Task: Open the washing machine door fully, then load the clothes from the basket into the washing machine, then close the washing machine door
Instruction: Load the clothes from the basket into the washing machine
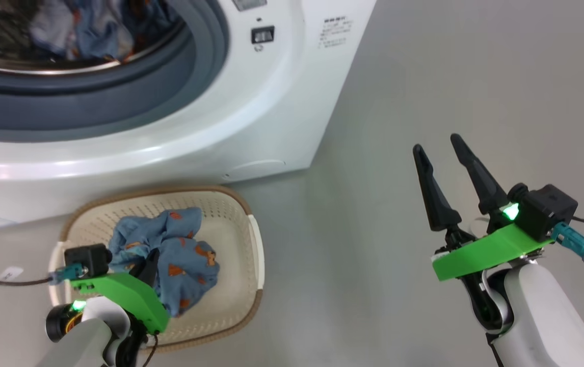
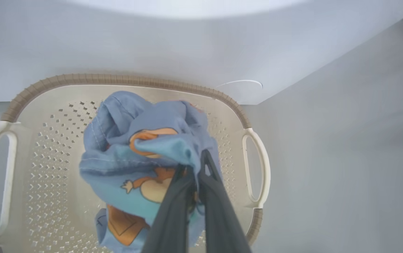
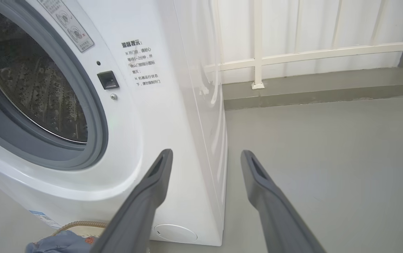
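Loading step in hand: left gripper [image 2: 194, 163] pinched shut on clothes [image 1: 185, 255] in basket [image 1: 241, 204], near side of washer [image 1: 271, 102]; right gripper [image 1: 437, 144] spread wide, empty, at right; next move calls for lifting them clear into drum [image 3: 36, 88].

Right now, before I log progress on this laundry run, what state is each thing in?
washing machine, mouth uncovered, loaded clothes in drum.
basket, on floor, holding the blue garment.
blue garment, bunched, pinched by left gripper.
left gripper, shut on blue garment.
right gripper, open, empty.
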You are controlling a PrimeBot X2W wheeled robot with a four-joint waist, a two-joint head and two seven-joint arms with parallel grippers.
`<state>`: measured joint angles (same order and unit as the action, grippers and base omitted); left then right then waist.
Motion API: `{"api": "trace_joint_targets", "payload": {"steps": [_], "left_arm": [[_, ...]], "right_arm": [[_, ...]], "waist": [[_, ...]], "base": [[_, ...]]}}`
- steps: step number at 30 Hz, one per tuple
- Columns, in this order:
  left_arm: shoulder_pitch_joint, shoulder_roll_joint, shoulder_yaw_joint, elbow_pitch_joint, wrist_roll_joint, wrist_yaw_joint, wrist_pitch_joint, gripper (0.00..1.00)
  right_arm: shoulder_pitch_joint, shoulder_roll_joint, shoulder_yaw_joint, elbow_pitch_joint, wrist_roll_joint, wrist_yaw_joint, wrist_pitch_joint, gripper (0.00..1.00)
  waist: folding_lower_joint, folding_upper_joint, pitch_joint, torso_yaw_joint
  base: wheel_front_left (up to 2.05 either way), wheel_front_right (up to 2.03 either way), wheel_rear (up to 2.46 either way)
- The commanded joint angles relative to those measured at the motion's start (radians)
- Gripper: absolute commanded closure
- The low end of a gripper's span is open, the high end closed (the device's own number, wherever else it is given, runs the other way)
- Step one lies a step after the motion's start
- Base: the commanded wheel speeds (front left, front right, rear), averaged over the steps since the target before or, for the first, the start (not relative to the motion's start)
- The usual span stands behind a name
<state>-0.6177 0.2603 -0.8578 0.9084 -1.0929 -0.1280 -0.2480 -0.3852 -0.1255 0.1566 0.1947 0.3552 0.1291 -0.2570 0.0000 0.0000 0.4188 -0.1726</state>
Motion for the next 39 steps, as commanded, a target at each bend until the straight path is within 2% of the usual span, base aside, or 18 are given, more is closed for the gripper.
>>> {"api": "trace_joint_targets", "payload": {"steps": [1,8,15,32,39], "left_arm": [[0.027,0.033,0.065,-0.037,0.018,-0.003,-0.013,1.0],[0.15,0.022,0.273,-0.187,0.149,-0.002,-0.014,1.0],[0.259,-0.024,0.452,-0.36,0.298,0.016,-0.014,1.0],[0.445,-0.084,0.678,-0.707,0.561,0.065,-0.014,1.0],[0.492,-0.098,0.712,-0.81,0.632,0.08,-0.014,1.0]], "right_arm": [[0.029,-0.004,0.026,-0.017,0.005,0.002,-0.005,0.0],[0.071,-0.022,0.025,-0.006,0.014,0.002,-0.005,0.0],[0.107,-0.037,0.031,-0.003,0.021,0.002,-0.005,0.0],[0.164,-0.058,0.02,0.007,0.04,0.002,-0.005,0.0],[0.185,-0.064,0.013,0.006,0.039,0.002,-0.005,0.0]], "waist": [[0.0,0.0,-0.068,0.041],[0.0,0.0,-0.143,0.065],[0.0,0.0,-0.216,0.079],[0.0,0.0,-0.326,0.097],[0.0,0.0,-0.351,0.104]], "base": [[0.0,0.0,0.0],[0.0,0.0,0.0],[0.0,0.0,0.0],[0.0,0.0,0.0],[0.0,0.0,0.0]]}}
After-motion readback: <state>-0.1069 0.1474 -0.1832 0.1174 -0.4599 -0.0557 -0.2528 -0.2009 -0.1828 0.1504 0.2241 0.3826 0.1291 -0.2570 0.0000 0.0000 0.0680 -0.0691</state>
